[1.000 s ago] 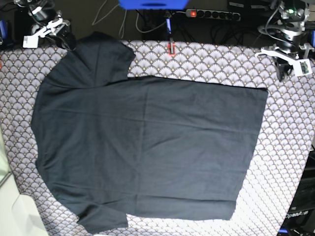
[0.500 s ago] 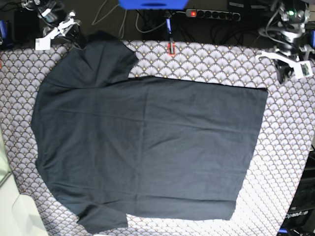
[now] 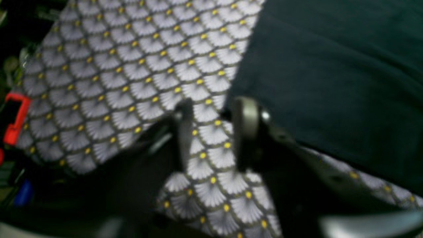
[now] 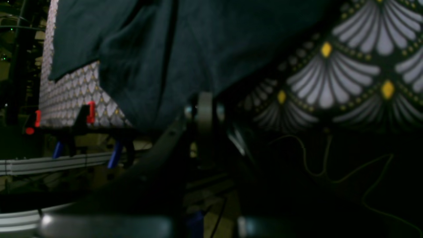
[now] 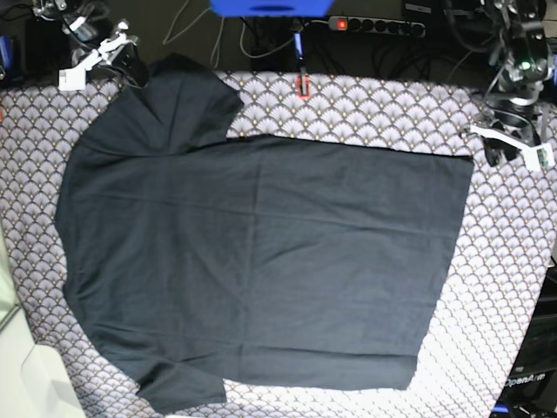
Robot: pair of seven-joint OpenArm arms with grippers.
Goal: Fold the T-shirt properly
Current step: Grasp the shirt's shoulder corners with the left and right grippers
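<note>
The dark T-shirt lies spread flat on the fan-patterned tablecloth, sleeves to the left and hem to the right. My right gripper is at the far left sleeve. In the right wrist view its fingers are pressed together at the edge of the sleeve cloth. My left gripper hovers just right of the far hem corner. In the left wrist view this gripper is open, with only patterned cloth between the fingers and the shirt's corner beside the right finger.
A red clamp grips the table's far edge, and a power strip and cables lie behind it. A blue object sits at the top centre. A pale surface borders the table at the lower left.
The left gripper has dropped toward the far hem corner and opened. The right gripper has shifted right onto the sleeve's edge and shut there. The shirt's body has not moved.
</note>
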